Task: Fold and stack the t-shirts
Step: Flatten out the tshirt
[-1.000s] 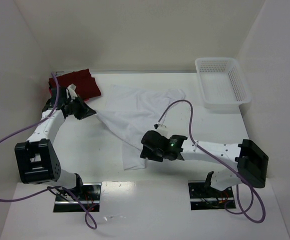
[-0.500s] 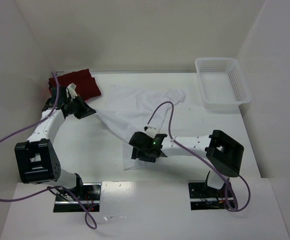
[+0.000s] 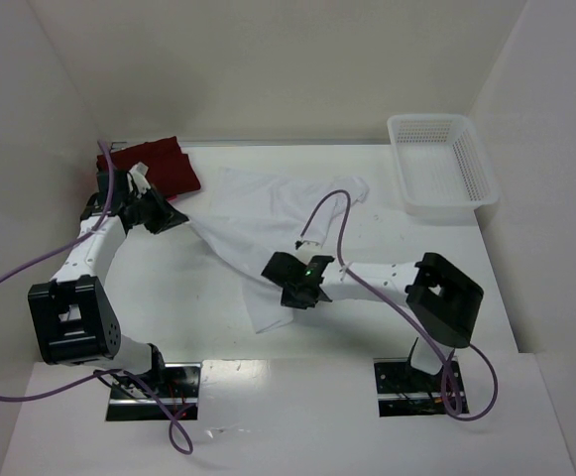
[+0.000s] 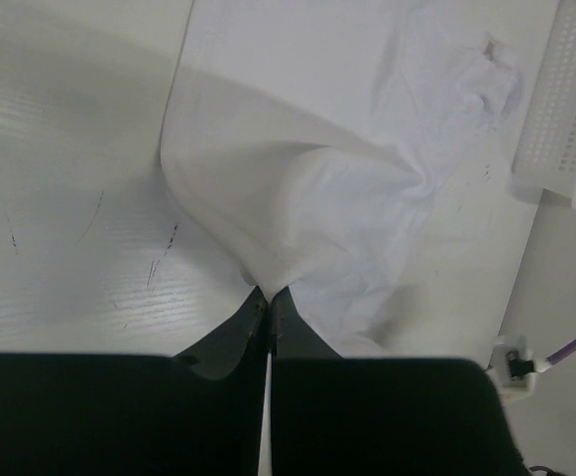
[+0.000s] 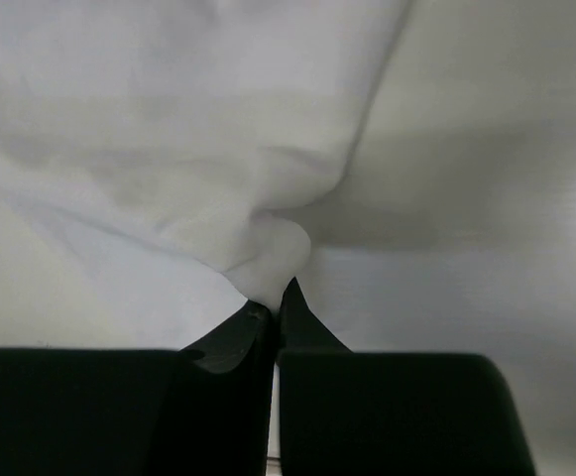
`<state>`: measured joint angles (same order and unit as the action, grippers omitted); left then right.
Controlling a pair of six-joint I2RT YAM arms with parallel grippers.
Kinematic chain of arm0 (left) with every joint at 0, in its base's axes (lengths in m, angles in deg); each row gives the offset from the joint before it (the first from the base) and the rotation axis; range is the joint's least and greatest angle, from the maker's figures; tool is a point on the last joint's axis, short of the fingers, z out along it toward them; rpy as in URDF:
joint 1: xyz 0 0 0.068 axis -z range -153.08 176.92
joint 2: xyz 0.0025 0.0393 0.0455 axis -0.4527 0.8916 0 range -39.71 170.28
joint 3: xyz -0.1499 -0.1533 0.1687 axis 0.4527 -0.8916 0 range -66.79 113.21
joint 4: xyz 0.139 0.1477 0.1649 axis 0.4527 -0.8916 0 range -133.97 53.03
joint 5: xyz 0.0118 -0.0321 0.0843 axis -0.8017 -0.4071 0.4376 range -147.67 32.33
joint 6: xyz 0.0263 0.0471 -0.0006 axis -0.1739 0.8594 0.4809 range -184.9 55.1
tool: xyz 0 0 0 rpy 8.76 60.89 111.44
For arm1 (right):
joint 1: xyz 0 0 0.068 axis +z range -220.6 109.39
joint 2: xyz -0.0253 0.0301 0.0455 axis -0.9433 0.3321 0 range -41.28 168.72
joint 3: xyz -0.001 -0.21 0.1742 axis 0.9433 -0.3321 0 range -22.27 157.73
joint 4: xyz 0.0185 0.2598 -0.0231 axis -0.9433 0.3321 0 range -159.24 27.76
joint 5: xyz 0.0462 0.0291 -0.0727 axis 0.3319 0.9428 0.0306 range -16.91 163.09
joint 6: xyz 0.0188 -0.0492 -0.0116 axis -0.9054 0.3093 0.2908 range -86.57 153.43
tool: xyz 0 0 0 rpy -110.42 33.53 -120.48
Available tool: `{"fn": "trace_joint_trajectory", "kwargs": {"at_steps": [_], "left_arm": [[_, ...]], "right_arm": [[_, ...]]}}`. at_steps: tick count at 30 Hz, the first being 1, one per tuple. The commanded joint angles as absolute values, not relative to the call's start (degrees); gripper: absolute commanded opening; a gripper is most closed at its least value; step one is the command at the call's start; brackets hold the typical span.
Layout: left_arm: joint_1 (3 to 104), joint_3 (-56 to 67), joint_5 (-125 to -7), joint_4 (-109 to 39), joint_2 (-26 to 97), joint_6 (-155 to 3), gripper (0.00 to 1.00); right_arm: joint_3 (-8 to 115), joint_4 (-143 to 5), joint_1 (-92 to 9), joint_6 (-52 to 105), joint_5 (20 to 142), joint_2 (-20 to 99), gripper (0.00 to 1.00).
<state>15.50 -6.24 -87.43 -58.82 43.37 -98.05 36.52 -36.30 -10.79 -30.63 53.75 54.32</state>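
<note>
From above, the white t-shirt (image 3: pixel 268 223) sprawls across the middle of the bench (image 3: pixel 188 297), and the dark red t-shirt (image 3: pixel 154 164) lies at the far-left corner. The wrist views show the grips: the left pincer (image 4: pixel 268 300) and right pincer (image 5: pixel 276 299) are each clamped tight on white cloth.

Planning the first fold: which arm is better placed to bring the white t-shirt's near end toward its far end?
Right, probably: the right pincer is shut on the white t-shirt near its near end, while the left pincer grips its left side by the dark red t-shirt.
</note>
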Motion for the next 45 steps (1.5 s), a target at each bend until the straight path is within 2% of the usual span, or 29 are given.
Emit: {"fn": "trace_joint_trajectory", "kwargs": {"at_steps": [1,7,12,14,18,20,24,34,38,45], "left_arm": [[14.6,-4.0,-89.2,-57.6,43.0,-97.1,0.00],[14.6,-4.0,-89.7,-57.6,43.0,-97.1,0.00],[14.1,-4.0,-90.3,-57.6,43.0,-97.1,0.00],[14.1,-4.0,-90.3,-57.6,43.0,-96.5,0.00],[14.1,-4.0,-90.8,-57.6,43.6,-96.5,0.00],[14.1,-4.0,-91.4,-57.6,43.9,-95.9,0.00],[14.1,-4.0,-91.4,-57.1,44.1,-95.9,0.00],[14.1,-4.0,-91.4,-57.1,44.1,-95.9,0.00],[14.1,-4.0,-91.4,-57.1,44.1,-95.9,0.00],[14.1,-4.0,-91.4,-57.1,44.7,-95.9,0.00]], "right_arm": [[37.5,-28.3,-19.2,-23.2,44.9,43.8,0.00],[44.5,-21.7,-30.9,-10.9,38.4,36.2,0.01],[44.6,-21.4,-31.0,-8.3,39.4,40.4,0.10],[39.9,-24.7,-31.0,-10.7,44.0,39.9,0.26],[31.7,-29.2,-31.0,-15.8,47.7,34.1,0.51],[29.1,-30.1,-31.0,-18.3,48.0,29.3,0.69],[27.0,-29.4,-32.0,-20.0,48.6,24.5,0.79],[21.1,-31.9,-32.4,-25.7,49.2,27.2,0.83],[18.8,-34.3,-35.7,-26.3,49.2,27.2,0.63],[18.3,-35.3,-37.9,-27.0,49.2,27.8,0.60]]}}
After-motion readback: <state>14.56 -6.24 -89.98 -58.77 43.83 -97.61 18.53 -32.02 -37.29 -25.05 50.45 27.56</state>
